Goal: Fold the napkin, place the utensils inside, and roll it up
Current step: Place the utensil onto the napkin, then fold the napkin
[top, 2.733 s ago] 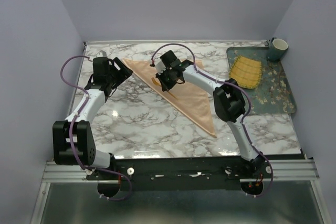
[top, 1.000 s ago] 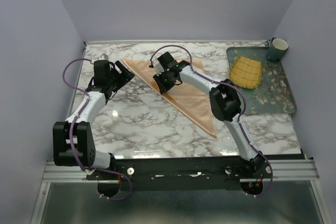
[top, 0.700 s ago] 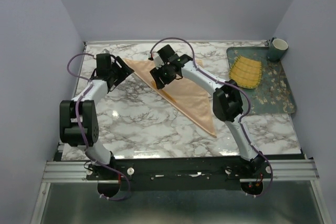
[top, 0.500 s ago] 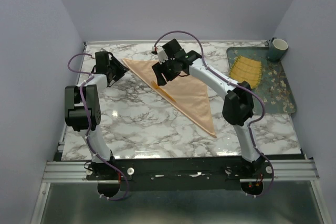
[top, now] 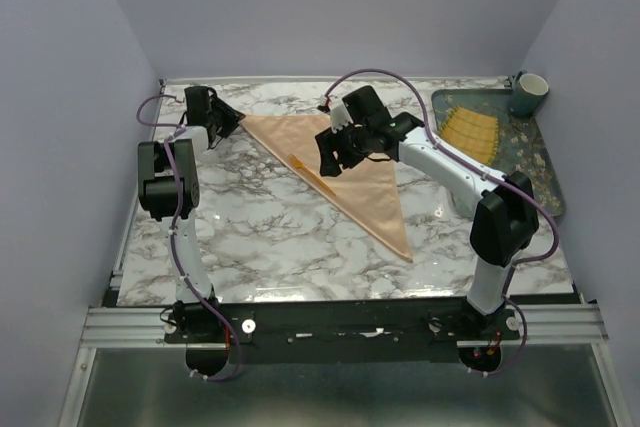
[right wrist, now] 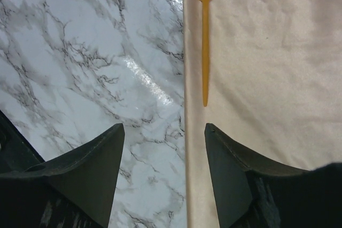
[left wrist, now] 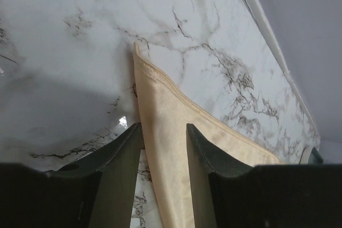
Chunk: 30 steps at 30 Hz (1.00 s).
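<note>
From above, the napkin [top: 365, 162] lies on the marble surface [top: 260, 227] folded into a triangle, with an orange fork [top: 306, 167] resting on it near the long folded edge. The fold looks done and one utensil is placed. I see no other utensil, and the rolling is not yet begun. The left arm stretches far out, putting the left pincer [top: 226, 119] at the cloth's far-left corner. The right pincer [top: 334, 154] hovers over the middle.

In the left wrist view, the fingers [left wrist: 120, 156] stand narrowly apart, straddling the corner strip without pinching it.

In the right wrist view, the pincer is spread wide and empty above the fork [right wrist: 204, 36].
</note>
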Tool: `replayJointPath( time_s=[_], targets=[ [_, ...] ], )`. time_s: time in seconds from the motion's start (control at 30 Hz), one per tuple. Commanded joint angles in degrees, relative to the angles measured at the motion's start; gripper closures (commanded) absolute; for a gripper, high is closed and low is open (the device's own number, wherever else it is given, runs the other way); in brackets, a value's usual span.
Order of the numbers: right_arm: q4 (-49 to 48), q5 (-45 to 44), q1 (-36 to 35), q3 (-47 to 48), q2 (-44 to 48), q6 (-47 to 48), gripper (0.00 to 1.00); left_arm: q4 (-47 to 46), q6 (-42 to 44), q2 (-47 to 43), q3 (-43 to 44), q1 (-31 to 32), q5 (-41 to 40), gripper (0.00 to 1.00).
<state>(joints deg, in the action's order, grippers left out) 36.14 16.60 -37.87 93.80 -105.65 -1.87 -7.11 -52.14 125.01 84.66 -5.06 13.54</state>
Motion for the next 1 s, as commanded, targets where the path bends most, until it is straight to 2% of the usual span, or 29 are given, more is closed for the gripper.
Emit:
replayJointPath(
  time_s=[0.0,0.17,0.4,0.57,0.67,0.77,0.83,0.87,0.9,0.97],
  targets=[
    [-3.00,2.03,1.39,-3.27,1.85,-0.94,0.30,2.10,-1.04,1.90,3.13,-1.71,-0.88,0.53],
    [-3.79,3.00,1.57,-4.41,1.93,-1.65,0.30,3.51,-0.42,4.71,5.86,-2.06,-0.53,0.52],
    [-4.06,2.65,1.92,-4.77,2.11,-1.65,0.29,0.44,-2.44,6.91,5.60,-2.32,1.48,0.53],
    [-4.15,2.82,1.83,-4.94,2.37,-1.65,0.29,1.49,-2.26,7.97,6.39,-2.41,1.05,0.56],
    [-4.32,2.82,1.92,-5.20,2.64,-1.65,0.29,1.31,-3.31,8.49,6.57,-2.50,1.31,0.62],
    [-4.32,2.74,1.92,-5.47,2.73,-1.47,0.29,0.96,-3.24,8.41,6.39,-2.50,1.23,0.75],
    [-4.50,2.74,1.83,-6.17,2.81,-1.47,0.29,1.40,-2.36,7.62,6.22,-2.50,0.44,0.79],
    [-4.67,2.74,1.92,-6.52,2.90,-1.47,0.29,1.66,-1.66,7.09,6.13,-2.50,0.09,0.83],
    [-4.76,2.82,1.92,-6.78,2.99,-1.47,0.29,1.84,-0.17,6.48,5.78,-2.59,-1.05,0.92],
    [-5.29,2.74,1.83,-7.84,3.25,-1.56,0.29,2.19,1.51,4.55,4.46,-2.59,-2.11,0.97]
  ],
)
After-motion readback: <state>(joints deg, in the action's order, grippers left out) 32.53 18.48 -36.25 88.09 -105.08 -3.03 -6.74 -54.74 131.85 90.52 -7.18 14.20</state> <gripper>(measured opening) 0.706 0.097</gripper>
